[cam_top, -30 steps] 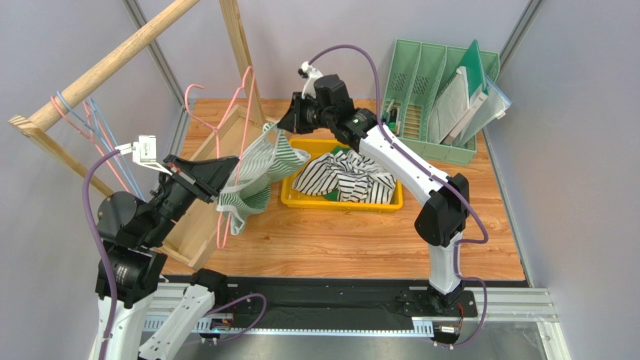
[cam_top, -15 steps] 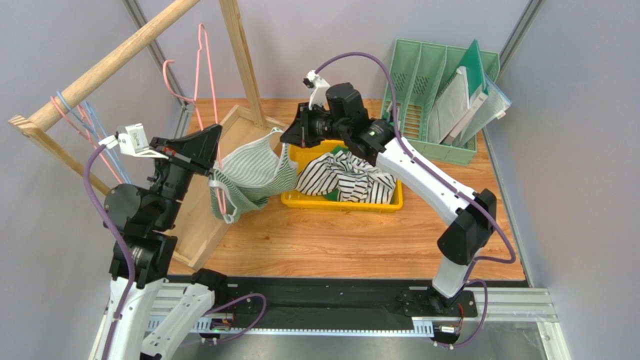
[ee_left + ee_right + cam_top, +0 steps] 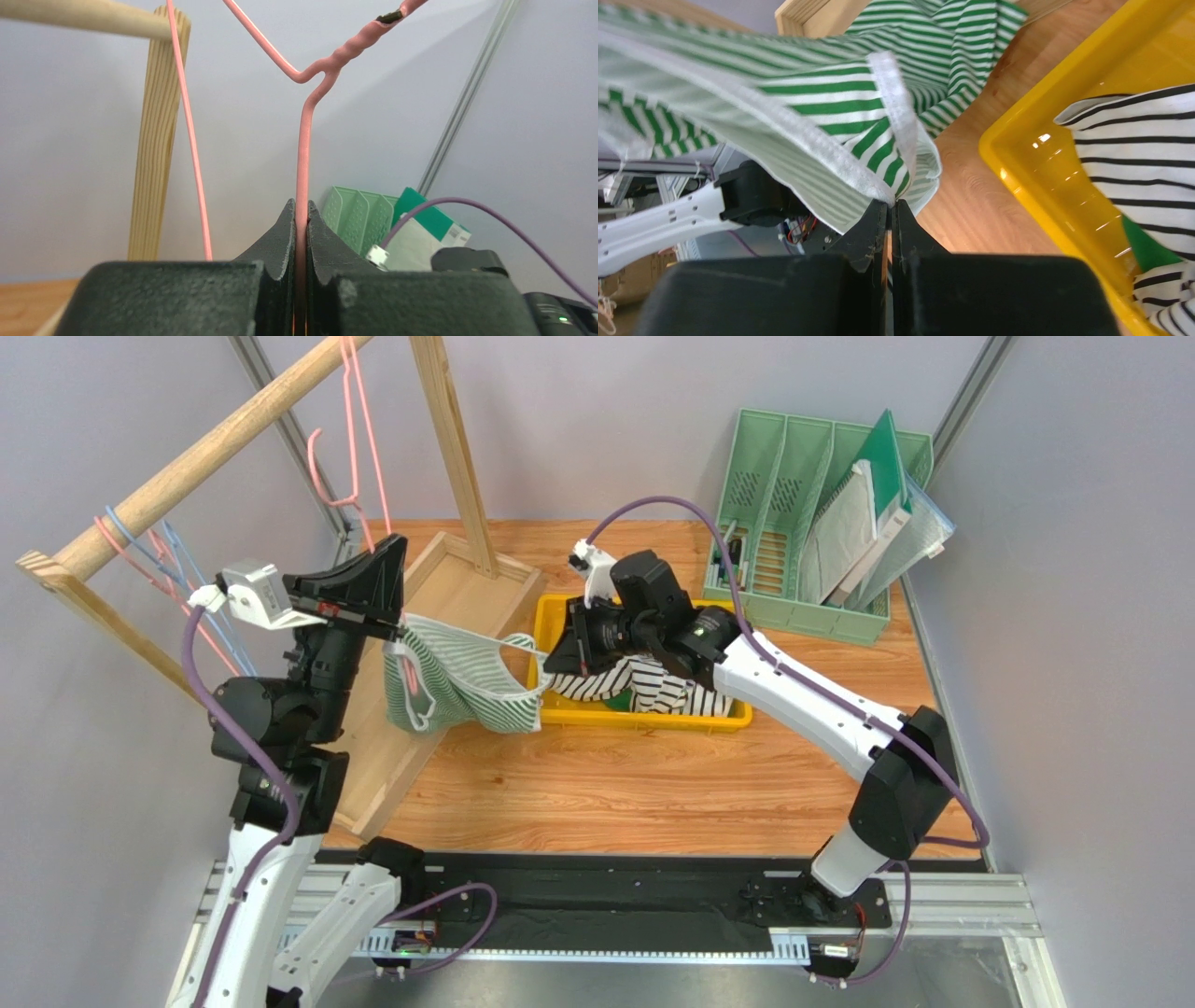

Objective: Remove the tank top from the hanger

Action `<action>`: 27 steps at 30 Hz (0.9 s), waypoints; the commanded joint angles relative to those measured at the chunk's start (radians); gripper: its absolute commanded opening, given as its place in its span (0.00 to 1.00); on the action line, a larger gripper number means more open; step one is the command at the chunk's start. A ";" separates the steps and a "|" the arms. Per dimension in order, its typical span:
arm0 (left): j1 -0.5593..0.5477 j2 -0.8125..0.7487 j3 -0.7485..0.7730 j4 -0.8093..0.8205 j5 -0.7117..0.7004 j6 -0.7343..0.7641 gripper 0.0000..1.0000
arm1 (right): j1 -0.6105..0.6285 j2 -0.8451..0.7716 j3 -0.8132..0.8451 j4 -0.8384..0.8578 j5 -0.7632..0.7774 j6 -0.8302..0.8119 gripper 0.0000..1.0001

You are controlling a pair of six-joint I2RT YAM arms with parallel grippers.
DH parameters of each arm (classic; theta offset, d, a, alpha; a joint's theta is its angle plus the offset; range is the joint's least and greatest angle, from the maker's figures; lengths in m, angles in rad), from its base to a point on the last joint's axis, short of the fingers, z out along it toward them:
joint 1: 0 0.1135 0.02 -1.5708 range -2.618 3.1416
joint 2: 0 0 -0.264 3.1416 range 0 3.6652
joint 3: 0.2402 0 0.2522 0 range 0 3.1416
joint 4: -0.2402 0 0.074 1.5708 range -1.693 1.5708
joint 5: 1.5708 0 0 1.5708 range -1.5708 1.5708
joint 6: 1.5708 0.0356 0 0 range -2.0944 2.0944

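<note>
Above the tabletop's left edge, the left end effector (image 3: pixel 300 218) is clamped tight on one side wire of the pink wire hanger (image 3: pixel 304 147), holding it up beside the wooden rack (image 3: pixel 183 469). Toward the middle, by the yellow bin (image 3: pixel 638 718), the right end effector (image 3: pixel 889 210) is pinched closed on a hem of the green-striped tank top (image 3: pixel 463 679), which stretches in the air between them. Pink wire shows within the cloth, so the garment looks only partly off; pulling it clear remains.
</note>
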 commanded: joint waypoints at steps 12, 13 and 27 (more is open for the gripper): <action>-0.001 0.163 0.000 0.395 0.068 0.345 0.00 | 0.013 -0.227 -0.049 -0.003 0.116 -0.057 0.00; -0.001 0.172 0.005 0.400 0.071 0.354 0.00 | 0.011 -0.234 -0.054 0.000 0.113 -0.047 0.00; -0.001 0.163 0.242 -0.166 0.007 -0.020 0.00 | 0.013 -0.117 0.018 0.013 0.104 -0.060 0.00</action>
